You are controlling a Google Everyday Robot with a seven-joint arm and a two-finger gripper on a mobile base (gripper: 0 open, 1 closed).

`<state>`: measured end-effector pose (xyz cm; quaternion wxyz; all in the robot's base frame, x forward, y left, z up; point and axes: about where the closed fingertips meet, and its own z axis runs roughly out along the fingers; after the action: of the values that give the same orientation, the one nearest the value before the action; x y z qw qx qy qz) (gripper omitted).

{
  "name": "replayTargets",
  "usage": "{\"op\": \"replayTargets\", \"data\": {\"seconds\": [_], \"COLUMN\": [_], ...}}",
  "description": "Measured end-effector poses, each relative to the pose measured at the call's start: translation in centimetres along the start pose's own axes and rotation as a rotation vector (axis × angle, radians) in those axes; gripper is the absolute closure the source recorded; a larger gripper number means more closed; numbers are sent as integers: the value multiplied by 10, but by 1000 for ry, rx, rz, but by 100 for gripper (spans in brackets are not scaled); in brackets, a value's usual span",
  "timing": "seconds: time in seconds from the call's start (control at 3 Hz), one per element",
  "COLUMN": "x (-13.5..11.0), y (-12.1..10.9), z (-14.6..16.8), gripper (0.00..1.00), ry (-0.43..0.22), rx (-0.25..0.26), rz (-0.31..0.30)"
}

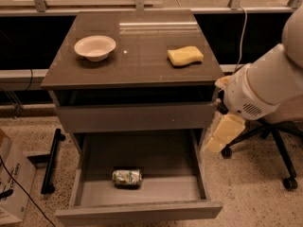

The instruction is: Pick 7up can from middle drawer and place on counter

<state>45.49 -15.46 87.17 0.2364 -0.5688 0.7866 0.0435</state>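
The 7up can (127, 178), silvery with a green-and-white label, lies on its side in the open middle drawer (142, 212), near the front and left of centre. The counter (142, 37) is the glossy dark top of the cabinet above. My white arm comes in from the right. Its cream-coloured gripper (221, 134) hangs just outside the drawer's right wall, above and to the right of the can and apart from it. It holds nothing that I can see.
A white bowl (94, 47) stands on the counter at the left and a yellow sponge (185, 56) at the right. An office chair base (279, 143) stands behind my arm. A cardboard box (12, 186) and a black bar (51, 162) lie on the floor at the left.
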Motion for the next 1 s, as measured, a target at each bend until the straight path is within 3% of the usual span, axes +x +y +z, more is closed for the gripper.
{"op": "replayTargets", "data": {"seconds": [0.67, 1.0], "x": [-3, -3], "y": [26, 26], "z": [94, 94], "gripper": [0, 0], "ry": [-86, -86], "rx": [-111, -111], "rz": [56, 56]}}
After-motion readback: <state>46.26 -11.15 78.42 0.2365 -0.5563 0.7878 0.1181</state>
